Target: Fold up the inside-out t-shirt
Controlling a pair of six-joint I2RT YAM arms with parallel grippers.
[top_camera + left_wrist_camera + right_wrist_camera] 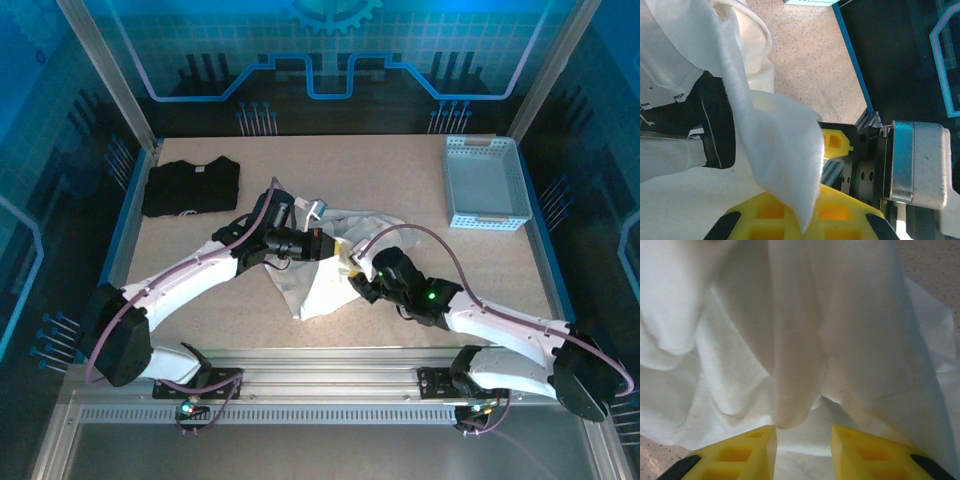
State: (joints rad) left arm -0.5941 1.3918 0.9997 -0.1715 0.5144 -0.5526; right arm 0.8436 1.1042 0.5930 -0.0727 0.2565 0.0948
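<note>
Top: white inside-out t-shirt (318, 292) lies bunched mid-table betw. the arms, long axis near-left to far-right; left gripper (330, 247) over its middle, right gripper (356, 283) beside its right edge. Left wrist: jaws clamped on a fold. Right wrist: fingers apart, fold hanging just ahead (sleeves, tag hidden).

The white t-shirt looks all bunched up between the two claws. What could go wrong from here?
The left claw pinches just a thin flap of the white t-shirt, which might slip free. The right claw is open before several hanging folds and may catch the wrong layer, leaving a lopsided fold.
</note>
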